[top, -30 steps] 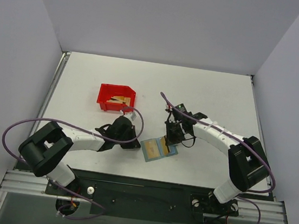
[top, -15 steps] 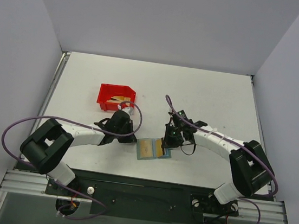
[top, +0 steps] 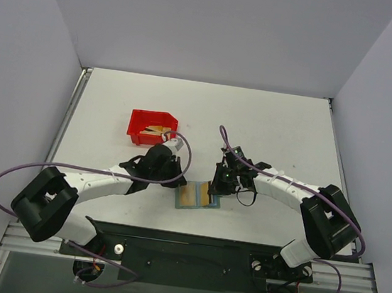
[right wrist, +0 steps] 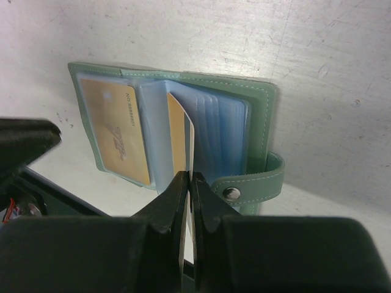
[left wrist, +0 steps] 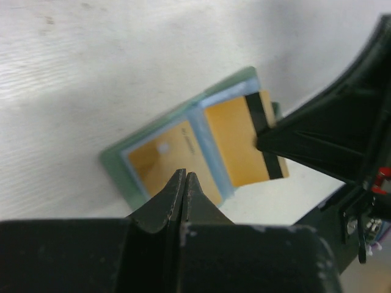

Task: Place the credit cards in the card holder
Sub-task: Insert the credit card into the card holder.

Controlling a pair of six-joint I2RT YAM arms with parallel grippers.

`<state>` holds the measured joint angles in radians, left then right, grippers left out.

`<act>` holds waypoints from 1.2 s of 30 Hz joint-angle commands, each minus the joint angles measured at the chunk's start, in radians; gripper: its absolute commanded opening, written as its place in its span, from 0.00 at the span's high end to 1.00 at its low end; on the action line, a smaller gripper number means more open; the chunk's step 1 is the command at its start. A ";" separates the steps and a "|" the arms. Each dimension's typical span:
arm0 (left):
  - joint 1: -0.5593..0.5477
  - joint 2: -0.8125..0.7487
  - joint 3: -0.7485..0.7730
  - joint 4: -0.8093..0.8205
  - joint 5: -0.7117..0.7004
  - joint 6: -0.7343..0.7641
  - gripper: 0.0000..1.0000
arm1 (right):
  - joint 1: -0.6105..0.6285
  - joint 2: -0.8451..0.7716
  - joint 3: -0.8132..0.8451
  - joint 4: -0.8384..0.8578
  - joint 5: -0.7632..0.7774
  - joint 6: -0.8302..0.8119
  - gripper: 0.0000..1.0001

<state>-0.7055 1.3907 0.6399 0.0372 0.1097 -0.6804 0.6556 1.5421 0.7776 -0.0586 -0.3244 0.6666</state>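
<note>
Right wrist view: the open card holder (right wrist: 259,122) lies at frame centre on the worktop (right wrist: 342,73). The right gripper (right wrist: 188,183) has its jaws pinching a credit card (right wrist: 177,134) edge-on among the pockets. The left gripper (left wrist: 184,183) hovers with jaws pressed together, empty.

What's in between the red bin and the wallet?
The left pincer, shut, sits between the red bin and the wallet. The top view shows it.

My right hand (right wrist: 188,178) is matt black plastic; the credit card (right wrist: 176,134) glossy; the card holder (right wrist: 259,116) stitched, leathery; desk (right wrist: 317,61) matt, scuffed.
</note>
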 commanded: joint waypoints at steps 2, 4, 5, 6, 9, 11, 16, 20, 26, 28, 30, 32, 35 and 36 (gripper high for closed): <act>-0.092 0.036 0.072 0.111 0.061 0.038 1.00 | 0.016 0.016 -0.034 -0.038 0.010 0.010 1.00; -0.115 0.074 0.079 0.144 0.079 0.035 1.00 | 0.013 0.018 -0.034 -0.037 0.010 0.010 1.00; -0.130 0.102 0.086 0.161 0.088 0.033 1.00 | 0.013 0.019 -0.034 -0.035 0.007 0.010 1.00; -0.138 0.123 0.093 0.167 0.091 0.032 1.00 | 0.013 0.021 -0.035 -0.037 0.005 0.008 1.00; -0.169 0.168 0.115 0.179 0.082 0.030 1.00 | 0.015 0.023 -0.035 -0.035 0.002 0.008 1.00; -0.175 0.198 0.129 0.175 0.073 0.030 1.00 | 0.015 0.023 -0.037 -0.032 0.001 0.010 1.00; -0.177 0.257 0.170 0.144 0.050 0.031 1.00 | 0.010 0.018 -0.041 -0.029 -0.001 0.005 1.00; -0.176 0.284 0.190 0.110 0.035 0.036 1.00 | 0.009 0.018 -0.044 -0.029 -0.004 0.005 1.00; -0.175 0.286 0.193 0.020 -0.047 0.042 1.00 | 0.003 0.012 -0.049 -0.026 -0.004 0.004 1.00; -0.175 0.286 0.191 -0.009 -0.065 0.048 1.00 | -0.001 0.010 -0.052 -0.026 -0.002 0.004 1.00; -0.175 0.286 0.187 -0.029 -0.076 0.051 1.00 | -0.004 0.009 -0.052 -0.024 -0.002 0.004 1.00; -0.175 0.286 0.184 -0.036 -0.088 0.053 1.00 | -0.004 0.006 -0.052 -0.024 -0.001 0.002 1.00; -0.175 0.274 0.175 -0.098 -0.100 0.054 1.00 | -0.004 -0.005 -0.054 -0.023 0.011 0.001 1.00; -0.175 0.268 0.169 -0.105 -0.100 0.054 1.00 | -0.005 -0.016 -0.055 -0.020 0.016 -0.001 1.00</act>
<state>-0.8825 1.6772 0.8059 0.0490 0.0704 -0.6567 0.6487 1.5425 0.7586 -0.0238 -0.3481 0.6811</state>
